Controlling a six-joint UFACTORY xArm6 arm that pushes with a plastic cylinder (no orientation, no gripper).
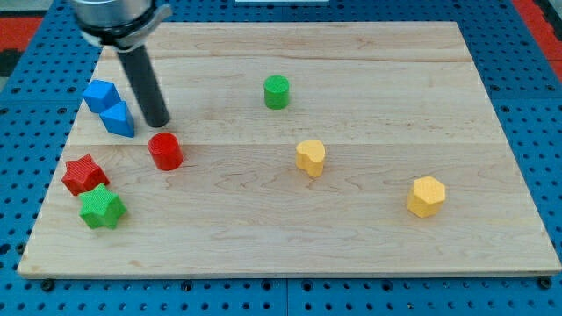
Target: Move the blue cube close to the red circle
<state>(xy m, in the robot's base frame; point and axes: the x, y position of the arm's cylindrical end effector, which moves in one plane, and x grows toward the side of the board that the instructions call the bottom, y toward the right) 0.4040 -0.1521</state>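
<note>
The red circle (164, 150) stands on the wooden board at the view's left. Two blue blocks touch each other up and left of it: a blue cube (118, 118) and a second, more angular blue block (100, 95) below it. My tip (156, 123) rests on the board just right of the blue cube and just above the red circle. The rod rises from there to the view's top left.
A red star (84, 174) and a green star (102, 208) sit near the board's left edge. A green cylinder (277, 91) is at top centre, a yellow block (310, 157) in the middle, a yellow hexagon (427, 196) at the right.
</note>
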